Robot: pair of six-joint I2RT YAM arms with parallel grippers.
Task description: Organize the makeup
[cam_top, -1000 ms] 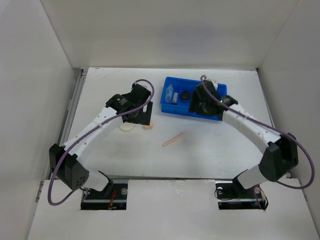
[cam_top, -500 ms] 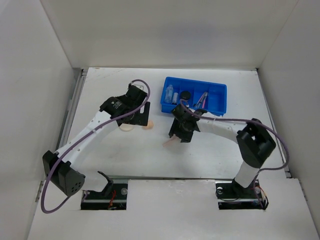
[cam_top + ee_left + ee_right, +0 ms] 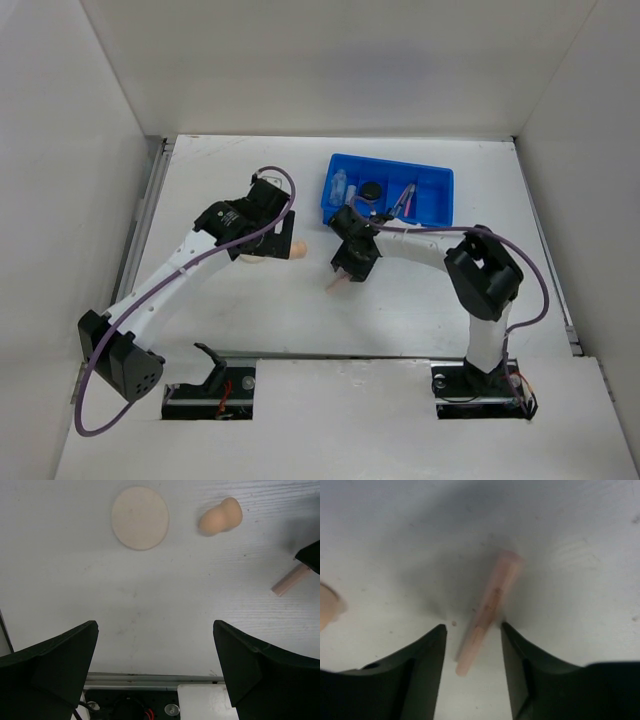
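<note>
table (image 3: 250,320): white matt top, faintly scuffed, filling the enclosure.
back wall (image 3: 340,60): plain white panel along the far edge.
left wall (image 3: 60,150), right wall (image 3: 590,110): plain white panels.
metal rail (image 3: 143,225): grey strip along the left edge.
front board (image 3: 340,425): white, at the near edge.
light: soft, even, faint shadows.

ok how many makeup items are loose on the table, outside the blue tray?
3. Cream round puff and peach sponge side by side, left of centre; pink pencil lying at the right gripper. Others may be hidden.
</note>
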